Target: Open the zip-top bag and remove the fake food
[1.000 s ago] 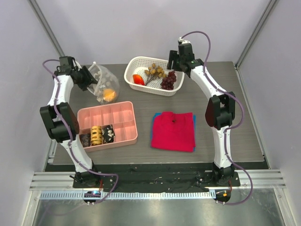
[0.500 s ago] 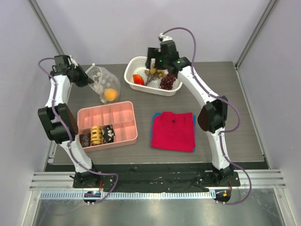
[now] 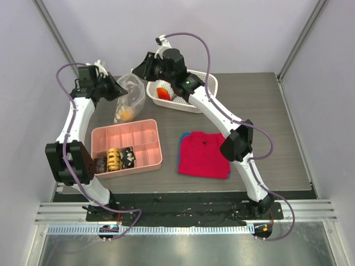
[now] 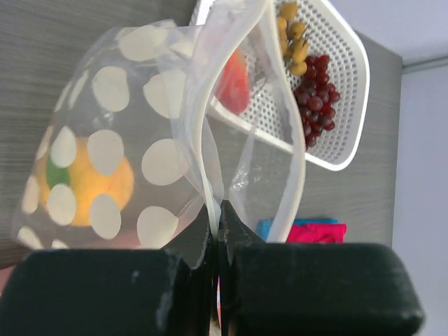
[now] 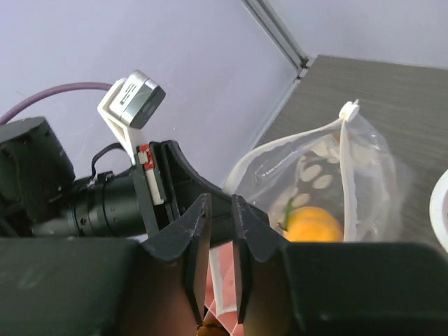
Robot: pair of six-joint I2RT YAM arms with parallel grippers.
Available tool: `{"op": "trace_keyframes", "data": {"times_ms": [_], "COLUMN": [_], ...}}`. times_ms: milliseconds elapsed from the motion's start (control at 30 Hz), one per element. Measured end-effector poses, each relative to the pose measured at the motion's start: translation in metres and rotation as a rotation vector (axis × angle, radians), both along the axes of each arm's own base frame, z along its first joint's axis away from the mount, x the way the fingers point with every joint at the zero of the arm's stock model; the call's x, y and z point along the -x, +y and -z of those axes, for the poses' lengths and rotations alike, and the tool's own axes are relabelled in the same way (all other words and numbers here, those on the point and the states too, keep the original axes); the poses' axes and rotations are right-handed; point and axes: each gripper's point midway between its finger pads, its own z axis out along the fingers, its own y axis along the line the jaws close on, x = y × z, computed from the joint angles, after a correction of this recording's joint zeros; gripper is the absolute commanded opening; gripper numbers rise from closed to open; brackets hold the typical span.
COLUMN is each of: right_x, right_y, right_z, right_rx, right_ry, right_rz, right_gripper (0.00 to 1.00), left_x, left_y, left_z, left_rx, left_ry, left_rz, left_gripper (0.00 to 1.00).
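The zip-top bag (image 3: 132,95) is a clear pouch with white dots, lifted at the back left of the table. My left gripper (image 3: 117,90) is shut on one side of its whitish zip strip (image 4: 203,119), and the mouth gapes. An orange-yellow fruit (image 4: 84,183) lies in the bag. My right gripper (image 5: 220,199) hovers at the bag's mouth, just beside the left gripper. Its jaws stand a narrow gap apart, and the other side of the strip (image 5: 218,291) shows in that gap. I cannot tell whether they touch it.
The white mesh basket (image 4: 346,63) to the right of the bag holds tan grapes (image 4: 294,35), dark red grapes (image 4: 318,105) and a red piece (image 4: 234,80). A pink tray (image 3: 138,133) sits front left. A red cloth (image 3: 204,154) lies on a blue one at centre.
The right arm swung left from the basket to the bag's mouth and its jaws narrowed. The left gripper closed on the bag's strip and raised the bag.
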Motion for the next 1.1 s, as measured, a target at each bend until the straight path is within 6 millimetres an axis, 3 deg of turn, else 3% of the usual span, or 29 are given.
{"op": "trace_keyframes", "data": {"times_ms": [33,167,300,433,633,800,900,1100], "right_x": [-0.001,-0.005,-0.003,0.002,0.012,0.016,0.011,-0.006], "right_y": [0.002,0.008,0.008,0.010,0.012,0.011,0.013,0.022], "right_z": [0.005,0.045,0.091,0.121,0.140,0.151,0.160,0.199], "right_rx": [-0.007,0.014,0.076,0.133,0.200,0.198,0.176,0.164], "right_ry": [0.016,0.113,0.215,0.271,0.305,0.392,0.441,0.510], "right_rz": [-0.005,-0.006,0.002,0.001,0.028,0.086,0.120,0.155], "right_gripper": [0.14,0.05,0.04,0.03,0.01,0.01,0.01,0.01], "left_x": [0.002,0.008,0.011,0.009,0.010,0.021,0.028,0.032], "left_y": [-0.006,-0.015,-0.018,-0.024,-0.038,-0.057,-0.062,-0.070], "left_z": [0.004,0.026,0.036,0.034,0.038,0.057,0.061,0.052], "left_rx": [0.001,0.006,0.001,0.000,-0.008,-0.017,-0.014,-0.012], "left_ry": [0.003,0.051,0.071,0.059,0.048,0.082,0.092,0.054], "left_rz": [0.012,0.014,0.010,0.020,0.044,0.068,0.075,0.090], "left_gripper": [0.00,0.00,0.00,0.00,0.00,0.00,0.00,0.00]}}
